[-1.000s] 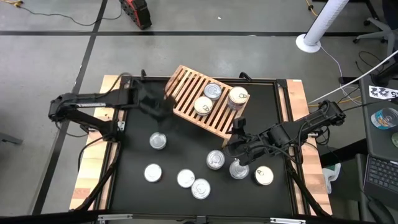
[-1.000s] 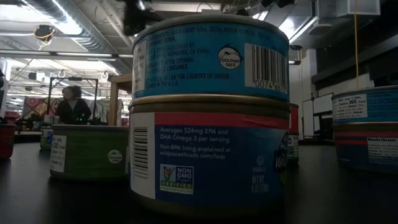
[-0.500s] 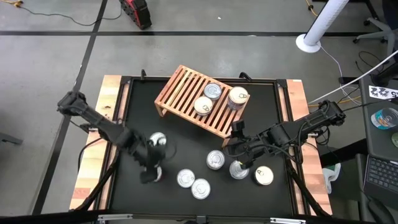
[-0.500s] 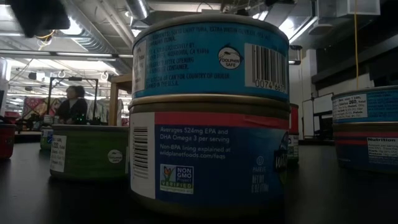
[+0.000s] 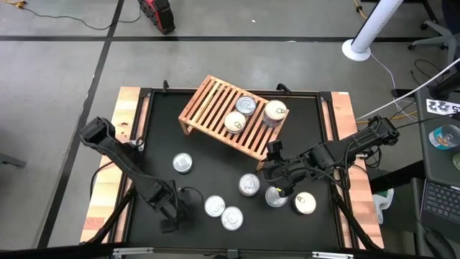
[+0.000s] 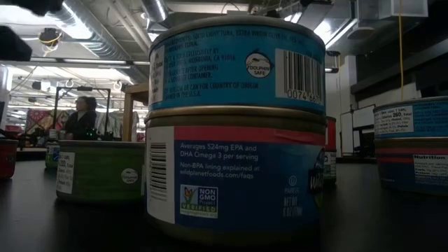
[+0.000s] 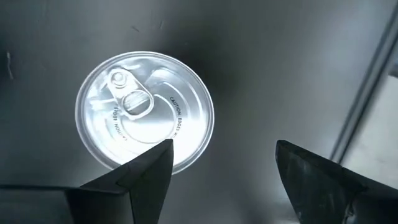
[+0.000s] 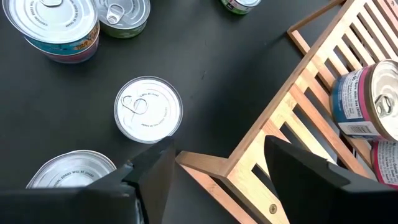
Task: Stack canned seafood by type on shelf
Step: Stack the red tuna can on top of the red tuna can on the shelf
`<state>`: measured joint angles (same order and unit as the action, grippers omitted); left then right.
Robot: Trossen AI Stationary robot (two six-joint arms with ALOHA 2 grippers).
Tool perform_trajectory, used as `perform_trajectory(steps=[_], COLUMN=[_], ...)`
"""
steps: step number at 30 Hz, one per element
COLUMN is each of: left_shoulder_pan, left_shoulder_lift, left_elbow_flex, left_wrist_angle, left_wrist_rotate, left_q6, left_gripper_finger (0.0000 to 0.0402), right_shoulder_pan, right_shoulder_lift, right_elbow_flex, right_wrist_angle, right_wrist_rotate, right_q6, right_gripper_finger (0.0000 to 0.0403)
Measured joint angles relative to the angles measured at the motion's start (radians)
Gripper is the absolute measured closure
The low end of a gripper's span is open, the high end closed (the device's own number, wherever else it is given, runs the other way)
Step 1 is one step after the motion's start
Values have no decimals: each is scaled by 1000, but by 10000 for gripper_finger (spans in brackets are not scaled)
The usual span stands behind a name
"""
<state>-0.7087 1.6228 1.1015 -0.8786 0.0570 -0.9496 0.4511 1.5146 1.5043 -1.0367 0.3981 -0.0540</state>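
From above I saw the left gripper [image 5: 172, 214] low at the table's [image 5: 154, 137] near-left part, hanging over a silver-lidded can [image 7: 145, 111]. Its jaws stood wide open with nothing between them; the can lay beyond the fingertips [image 7: 149, 165] and I could see no contact. The right gripper [image 5: 277, 173] sat near the middle right, just off the near edge of the shelf [image 5: 215, 101]. Its jaws were parted and held nothing, with one can [image 8: 148, 109] on the table just ahead of them. Four cans [image 5: 246, 105] rested on the shelf's middle and right. The remaining cans [image 5: 231, 217] were scattered over the black table, one stack [image 6: 234, 133] right before the low camera.
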Motion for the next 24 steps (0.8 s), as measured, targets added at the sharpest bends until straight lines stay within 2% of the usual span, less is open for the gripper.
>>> perform_trajectory(steps=[9, 15, 24], left_shoulder_pan=[-66, -79, -79], left_shoulder_lift=[75, 102, 140], left_elbow_flex=[-1, -1, 0], left_wrist_angle=[2, -2, -11], left_wrist_rotate=[-105, -239, -292], left_q6=[-23, -21, 13], left_gripper_finger=[128, 128, 128], right_shoulder_pan=[0, 0, 0], right_shoulder_lift=[0, 0, 0], right_elbow_flex=[0, 0, 0], right_wrist_angle=[0, 0, -1], right_wrist_rotate=[0, 0, 0], right_q6=[-1, -1, -1], right_gripper_finger=[157, 157, 157])
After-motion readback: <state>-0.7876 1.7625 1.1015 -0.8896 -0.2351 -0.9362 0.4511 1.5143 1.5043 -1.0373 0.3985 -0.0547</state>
